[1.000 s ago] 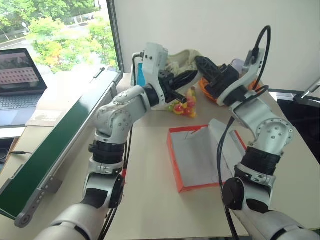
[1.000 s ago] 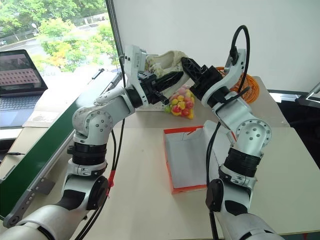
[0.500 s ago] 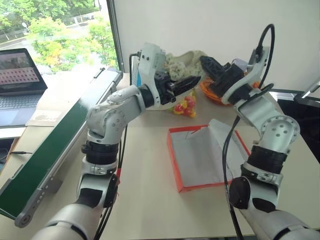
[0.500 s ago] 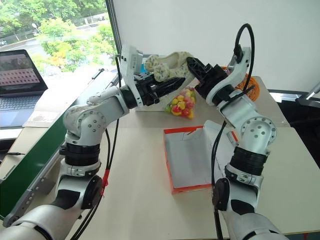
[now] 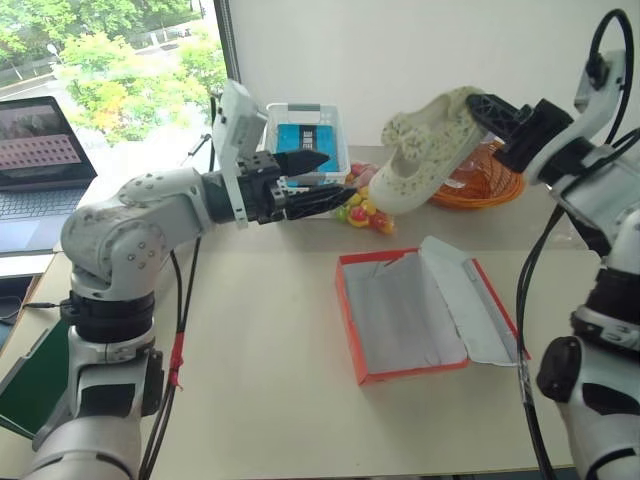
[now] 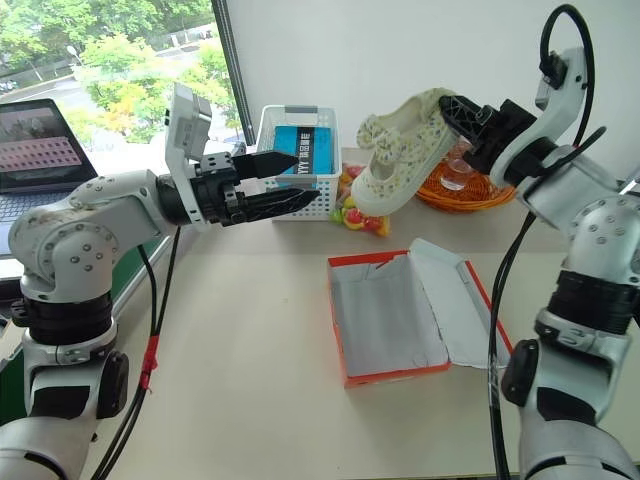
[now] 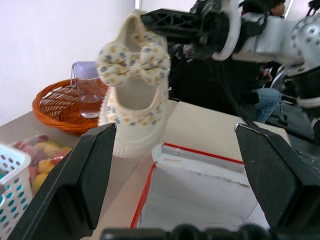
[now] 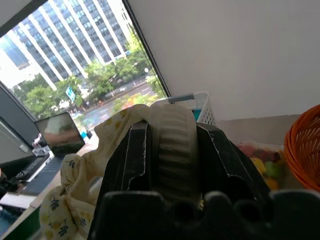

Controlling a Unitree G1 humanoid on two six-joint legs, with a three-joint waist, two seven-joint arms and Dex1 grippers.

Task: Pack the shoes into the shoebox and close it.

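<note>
One shoe aloft, shoebox waiting below

My left hand (image 6: pixel 285 180) is hanging wide and empty; my right hand (image 6: pixel 458 112) is gripping the shoe (image 6: pixel 398 145) by its heel, toe drooping leftward, above the surface's far edge, beyond the open shoebox (image 6: pixel 345 335).

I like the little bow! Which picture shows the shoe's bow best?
The left wrist view: the shoe faces it, its bow plain at the front. The eye views show the shoe side-on in the right gripper; the right wrist view shows its sole between the fingers.
</note>
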